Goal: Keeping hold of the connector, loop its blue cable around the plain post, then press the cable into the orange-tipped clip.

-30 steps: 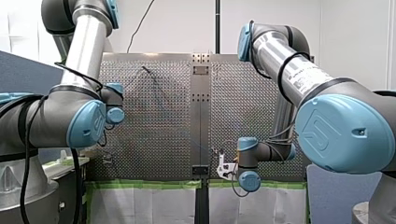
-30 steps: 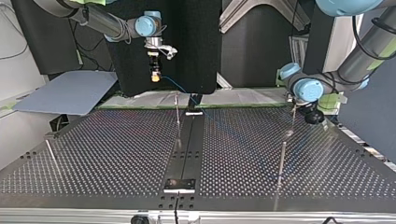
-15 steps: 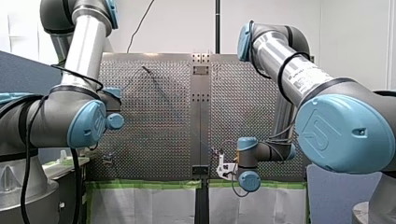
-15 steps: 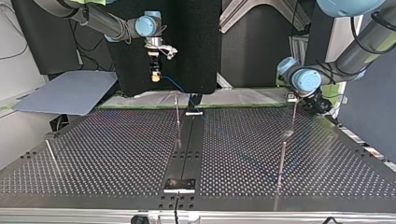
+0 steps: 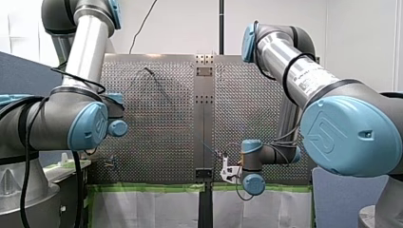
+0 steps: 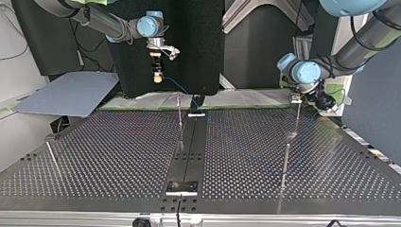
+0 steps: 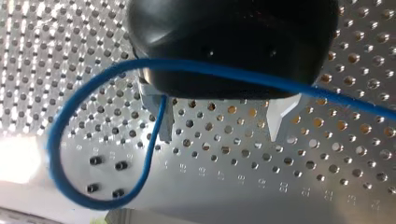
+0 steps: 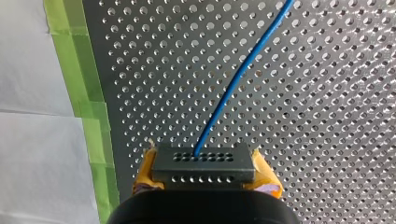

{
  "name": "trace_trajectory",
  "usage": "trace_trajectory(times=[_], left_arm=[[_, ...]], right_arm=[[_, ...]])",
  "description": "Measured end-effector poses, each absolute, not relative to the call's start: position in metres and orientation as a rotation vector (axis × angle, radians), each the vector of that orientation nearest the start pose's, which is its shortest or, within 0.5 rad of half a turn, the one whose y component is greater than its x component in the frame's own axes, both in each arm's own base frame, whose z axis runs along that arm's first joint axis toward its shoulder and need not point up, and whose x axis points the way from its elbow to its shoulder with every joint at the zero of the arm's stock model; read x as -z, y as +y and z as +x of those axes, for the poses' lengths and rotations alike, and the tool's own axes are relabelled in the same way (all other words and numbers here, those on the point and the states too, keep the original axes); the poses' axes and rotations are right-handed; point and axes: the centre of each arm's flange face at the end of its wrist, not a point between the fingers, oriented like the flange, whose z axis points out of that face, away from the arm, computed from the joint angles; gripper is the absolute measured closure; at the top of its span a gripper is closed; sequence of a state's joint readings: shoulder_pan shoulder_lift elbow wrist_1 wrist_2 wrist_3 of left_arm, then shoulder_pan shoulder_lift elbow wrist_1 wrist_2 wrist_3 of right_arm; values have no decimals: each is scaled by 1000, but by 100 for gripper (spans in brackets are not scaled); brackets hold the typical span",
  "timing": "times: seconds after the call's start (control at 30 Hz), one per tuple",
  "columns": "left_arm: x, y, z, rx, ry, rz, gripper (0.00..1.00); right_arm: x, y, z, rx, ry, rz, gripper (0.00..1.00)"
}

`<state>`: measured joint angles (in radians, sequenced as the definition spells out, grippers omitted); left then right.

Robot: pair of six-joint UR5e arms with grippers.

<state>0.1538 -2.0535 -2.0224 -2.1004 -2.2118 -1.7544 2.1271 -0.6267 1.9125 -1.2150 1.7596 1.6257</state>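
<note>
My right gripper (image 8: 204, 176) has its yellow pads shut on a dark connector block (image 8: 204, 162). The blue cable (image 8: 233, 84) leaves the block and runs out over the perforated table. In the top view my right gripper (image 6: 156, 75) hangs high at the left, above the table's far edge, with the cable (image 6: 176, 87) dropping towards a thin metal post (image 6: 179, 116). My left gripper (image 7: 219, 137) is open and holds nothing. The cable (image 7: 70, 116) loops in front of it, one strand lying by one metal finger (image 7: 161, 119).
More thin posts stand on the table (image 6: 118, 156): one near my left gripper (image 6: 297, 118), one nearer the camera (image 6: 285, 161), one at the top view's left (image 6: 50, 152). A dark centre strip (image 6: 189, 151) crosses the table. Green tape (image 8: 88, 102) lines the edge.
My left arm's wrist has lifted and drawn back towards the table's far edge at the top view's right. My right arm has kept still with the connector.
</note>
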Motion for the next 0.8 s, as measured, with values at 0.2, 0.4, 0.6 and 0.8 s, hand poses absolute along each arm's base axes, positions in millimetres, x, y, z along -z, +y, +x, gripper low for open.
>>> trace_trajectory(times=[0.2, 0.4, 0.6, 0.8], left_arm=[[-134, 2, 528, -467, 1287, -706, 0], [-116, -3, 529, -512, 1314, -666, 0], [-90, -5, 530, -553, 1357, -639, 0], [-79, -5, 529, -560, 1373, -637, 0]], right_arm=[[71, -402, 385, -1466, -1098, 1517, 100], [71, -402, 385, -1465, -1100, 1518, 100], [71, -402, 385, -1466, -1100, 1517, 100], [71, -403, 385, -1469, -1101, 1515, 100]])
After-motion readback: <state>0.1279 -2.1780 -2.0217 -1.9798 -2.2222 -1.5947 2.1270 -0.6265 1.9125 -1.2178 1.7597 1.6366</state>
